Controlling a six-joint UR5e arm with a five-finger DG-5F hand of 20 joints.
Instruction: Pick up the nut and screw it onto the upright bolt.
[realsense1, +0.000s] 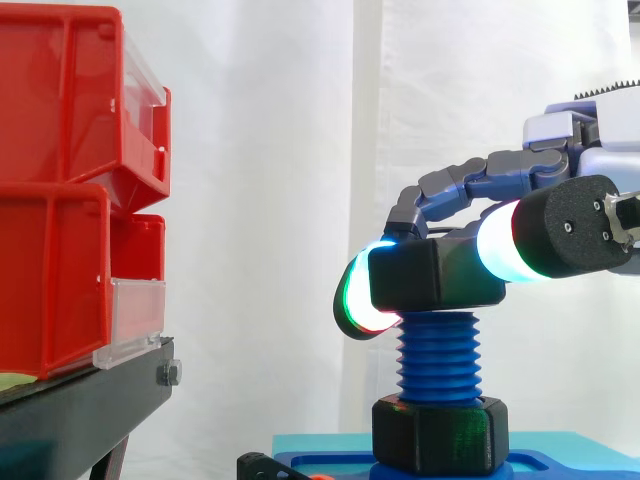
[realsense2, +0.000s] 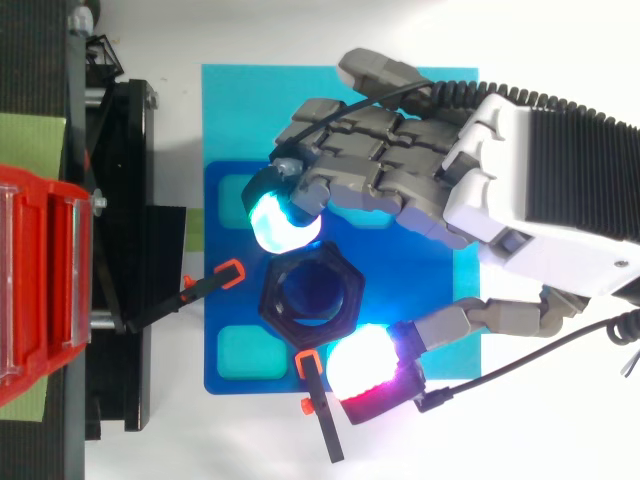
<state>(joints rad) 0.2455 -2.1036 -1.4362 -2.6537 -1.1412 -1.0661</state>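
One nut (realsense1: 405, 275) is held pinched level in the robot hand (realsense2: 420, 185) atop the bolt (realsense1: 438, 355), so that threads can be engaged. A second nut (realsense1: 440, 432) is seated at the bolt's base.

Bright, even light surrounds me; the white curtain (realsense1: 270, 200) is nearly washed out. My pads (realsense2: 283, 220) glare white at their centres and lay a green sheen on the lower black nut (realsense1: 440, 432). Shadows are faint.
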